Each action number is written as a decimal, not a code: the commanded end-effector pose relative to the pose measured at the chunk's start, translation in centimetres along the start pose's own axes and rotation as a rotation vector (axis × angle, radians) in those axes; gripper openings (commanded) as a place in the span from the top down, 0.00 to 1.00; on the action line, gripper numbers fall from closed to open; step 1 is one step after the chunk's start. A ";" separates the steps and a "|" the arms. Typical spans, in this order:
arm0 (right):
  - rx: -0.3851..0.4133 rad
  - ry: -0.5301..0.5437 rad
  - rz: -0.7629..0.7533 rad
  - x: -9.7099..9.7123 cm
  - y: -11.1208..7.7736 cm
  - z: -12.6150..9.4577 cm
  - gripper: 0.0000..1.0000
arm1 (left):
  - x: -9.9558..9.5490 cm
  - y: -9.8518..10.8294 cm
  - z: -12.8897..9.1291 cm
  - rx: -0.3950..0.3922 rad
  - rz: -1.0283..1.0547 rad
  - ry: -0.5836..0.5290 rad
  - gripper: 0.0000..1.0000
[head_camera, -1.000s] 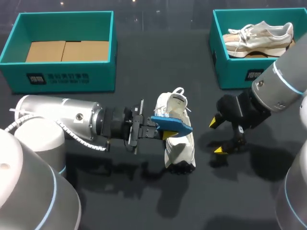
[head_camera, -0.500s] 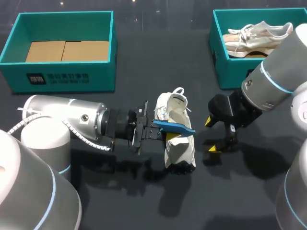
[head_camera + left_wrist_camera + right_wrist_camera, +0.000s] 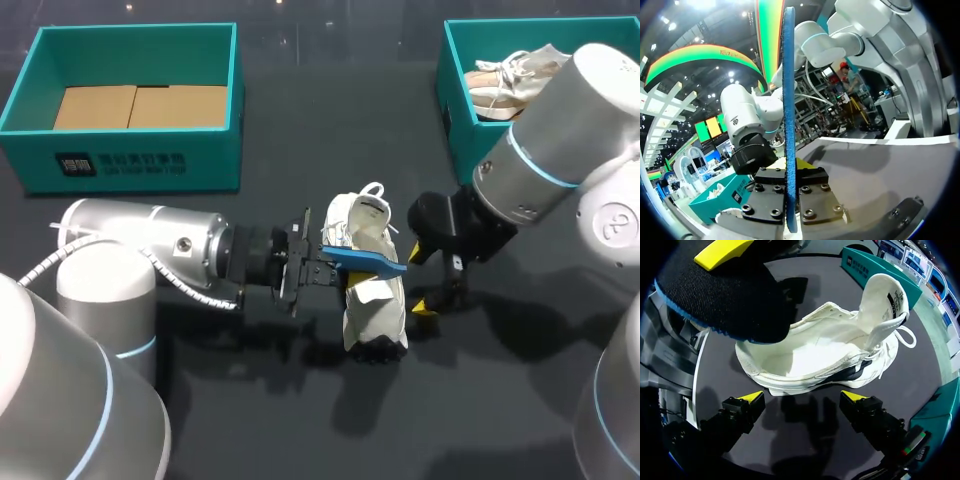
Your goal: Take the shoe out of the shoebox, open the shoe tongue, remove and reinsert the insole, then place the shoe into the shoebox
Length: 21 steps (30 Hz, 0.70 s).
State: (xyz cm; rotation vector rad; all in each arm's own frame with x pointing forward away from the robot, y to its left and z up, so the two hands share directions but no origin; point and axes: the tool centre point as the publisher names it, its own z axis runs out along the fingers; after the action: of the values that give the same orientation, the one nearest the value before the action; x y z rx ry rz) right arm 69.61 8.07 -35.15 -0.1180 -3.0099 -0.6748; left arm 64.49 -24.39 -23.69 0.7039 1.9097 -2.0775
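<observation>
Since the earlier frames, the right gripper (image 3: 420, 283) had been brought leftward, close up to the shoe (image 3: 375, 310), and the insole (image 3: 366, 263) had been carried slightly further across the shoe. The shoe itself had not been shifted.

The white shoe was seen on the table (image 3: 300, 420) just below the frame's centre, outside both boxes, with its tongue pulled up. The blue insole was held above its opening, clamped edge-on between the fingers of the left gripper (image 3: 340, 275), which entered from the left. The right gripper's fingers were spread apart beside the shoe, with nothing held.

At the upper left the left box (image 3: 130, 160) was seen, and at the upper right the right box (image 3: 470, 150), with a second shoe (image 3: 505, 82) inside.
</observation>
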 end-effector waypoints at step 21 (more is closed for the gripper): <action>-0.012 -0.001 0.001 0.2 -0.2 0.2 0.00 | 0.5 2.6 1.8 -0.016 0.082 -0.005 1.00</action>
State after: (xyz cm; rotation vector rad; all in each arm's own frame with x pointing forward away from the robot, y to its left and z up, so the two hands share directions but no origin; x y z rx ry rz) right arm 69.50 7.98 -35.30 -0.1190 -3.0048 -0.6937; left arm 64.86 -25.51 -25.49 0.7630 1.8736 -2.0093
